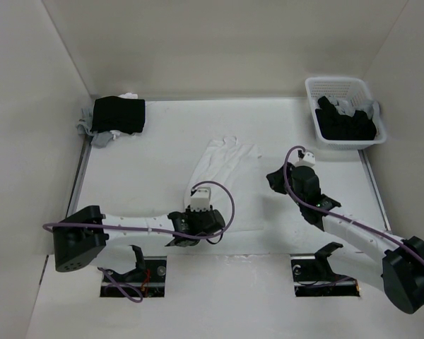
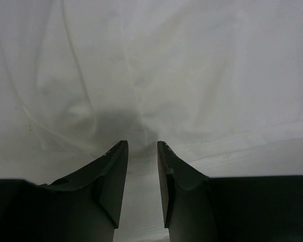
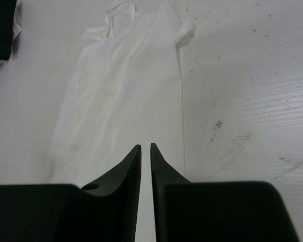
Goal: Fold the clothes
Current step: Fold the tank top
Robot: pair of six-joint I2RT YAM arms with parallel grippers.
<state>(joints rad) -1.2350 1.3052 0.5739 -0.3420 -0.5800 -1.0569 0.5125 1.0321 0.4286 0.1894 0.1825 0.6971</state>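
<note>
The clothes (image 1: 222, 169), one thin white garment nearly the colour of the table, lie stretched out at the table's middle, narrow strap ends toward the back. My left gripper (image 1: 198, 227) hovers over the garment's near end. In the left wrist view, that gripper (image 2: 142, 143) is open, with creased fabric (image 2: 166, 75) under it and nothing between its fingers. My right gripper (image 1: 274, 180) sits just right of the garment. In the right wrist view, this gripper (image 3: 145, 146) shows only a narrow slit between its tips, gripping nothing, with the garment (image 3: 126, 85) lying ahead.
A black folded stack with grey and white pieces (image 1: 118, 115) lies at the back left, and its edge shows in the right wrist view (image 3: 0, 30). A white basket (image 1: 337, 79) of black and grey garments stands at the back right. White walls close in the table.
</note>
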